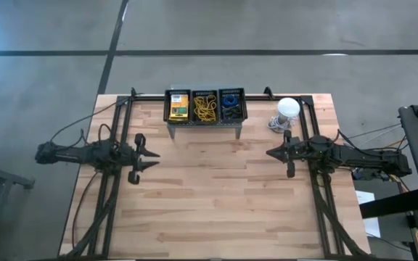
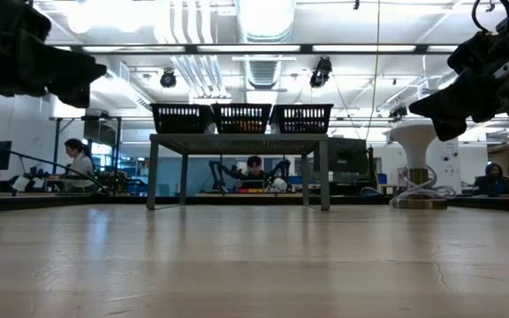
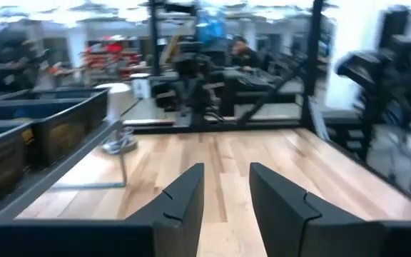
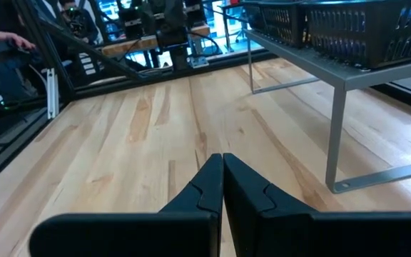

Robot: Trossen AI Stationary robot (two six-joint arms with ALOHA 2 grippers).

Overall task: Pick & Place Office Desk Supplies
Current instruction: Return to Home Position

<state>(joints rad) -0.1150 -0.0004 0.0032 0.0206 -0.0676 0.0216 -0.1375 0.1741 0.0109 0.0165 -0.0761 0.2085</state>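
Crayon boxes [image 1: 179, 107], binned, look light and stiff; I would pinch the flat sides. Rubber bands [image 1: 205, 107] look limp. Left gripper [image 1: 155, 159] gapes; right gripper [image 1: 269, 153] is clenched, empty.

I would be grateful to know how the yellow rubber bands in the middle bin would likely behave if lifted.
The yellow rubber bands lie as a tangled heap of thin loops in the middle bin, so they are probably floppy and light, drooping from any grasp. Being intertwined, several may come up together. Rolling or breaking seems unlikely.
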